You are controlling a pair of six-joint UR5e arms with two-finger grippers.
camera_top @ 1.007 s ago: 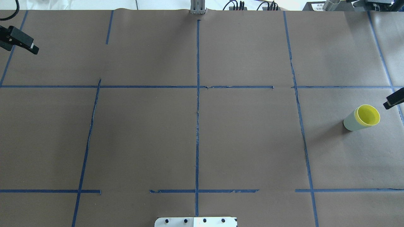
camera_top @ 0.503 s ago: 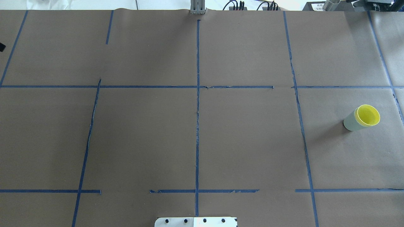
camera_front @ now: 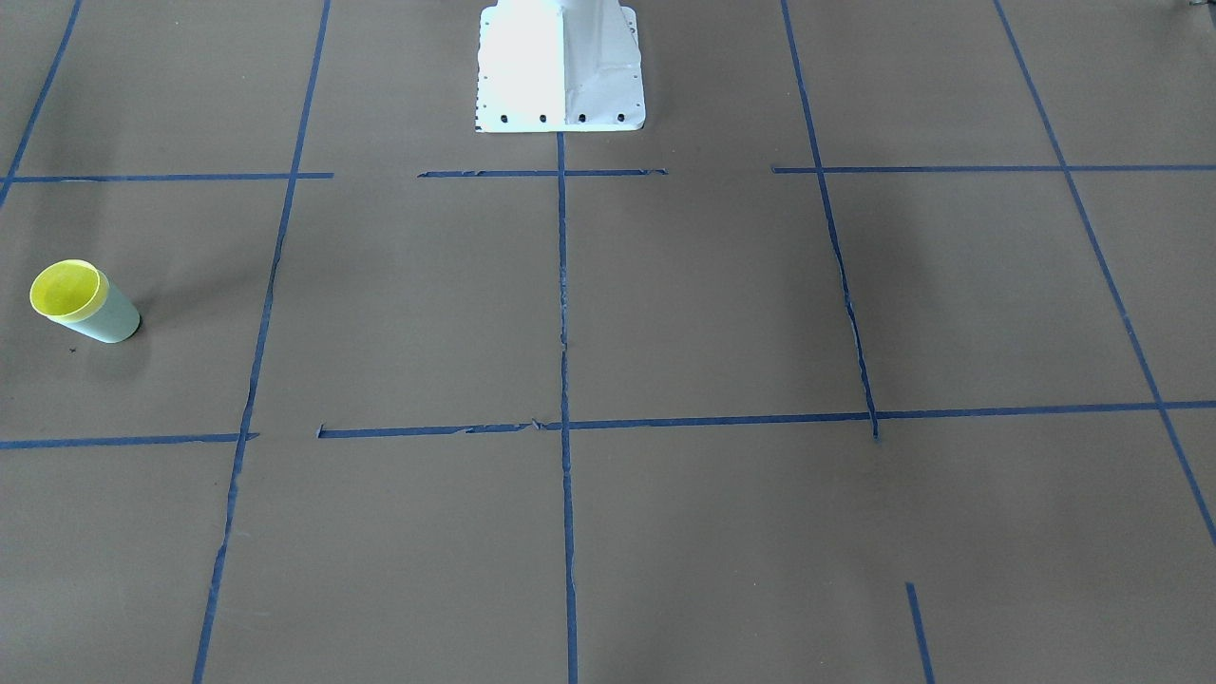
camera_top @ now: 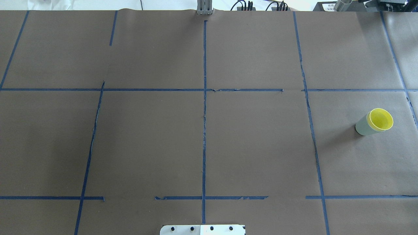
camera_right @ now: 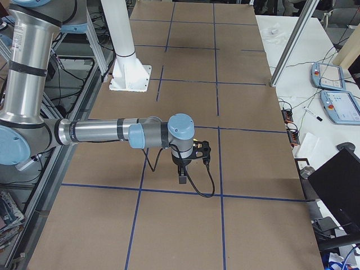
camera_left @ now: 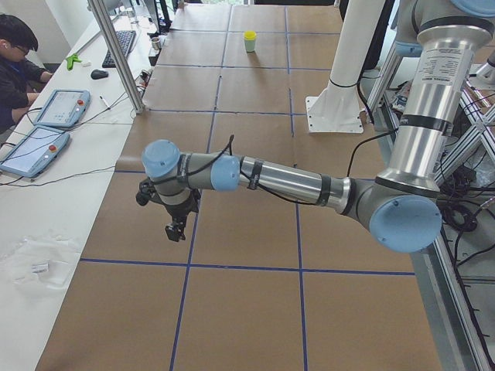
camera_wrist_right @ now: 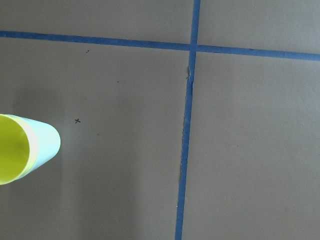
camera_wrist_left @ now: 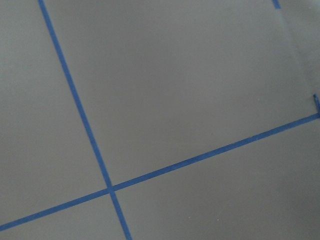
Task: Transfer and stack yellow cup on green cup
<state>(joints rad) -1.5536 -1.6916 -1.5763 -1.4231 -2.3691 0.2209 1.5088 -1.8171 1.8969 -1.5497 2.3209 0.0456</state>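
Brown paper (camera_top: 147, 140) crossed by a grid of blue tape (camera_top: 204, 130) covers the whole table, with the white base plate (camera_top: 202, 229) at the middle of the robot's edge. The yellow cup (camera_top: 379, 119) sits nested upright inside the green cup (camera_top: 361, 126), close to the table's right-hand edge and about midway along it. The front-facing view shows the same pair, yellow cup (camera_front: 65, 289) in green cup (camera_front: 109, 318), and no arm.

Only the side cameras show the arms. From the left end, the left arm (camera_left: 286, 182) stretches high over the paper with the left gripper (camera_left: 174, 234) pointing down. The stacked cups are tiny at the far end, and an operator (camera_left: 19, 54) sits at the side bench. From the right end, the right gripper (camera_right: 183, 181) hangs well above the paper. Neither view makes clear whether the jaws are apart or together.

The right wrist camera looks down into the yellow cup (camera_wrist_right: 12, 150) at its left border; the left wrist camera shows only paper and tape.
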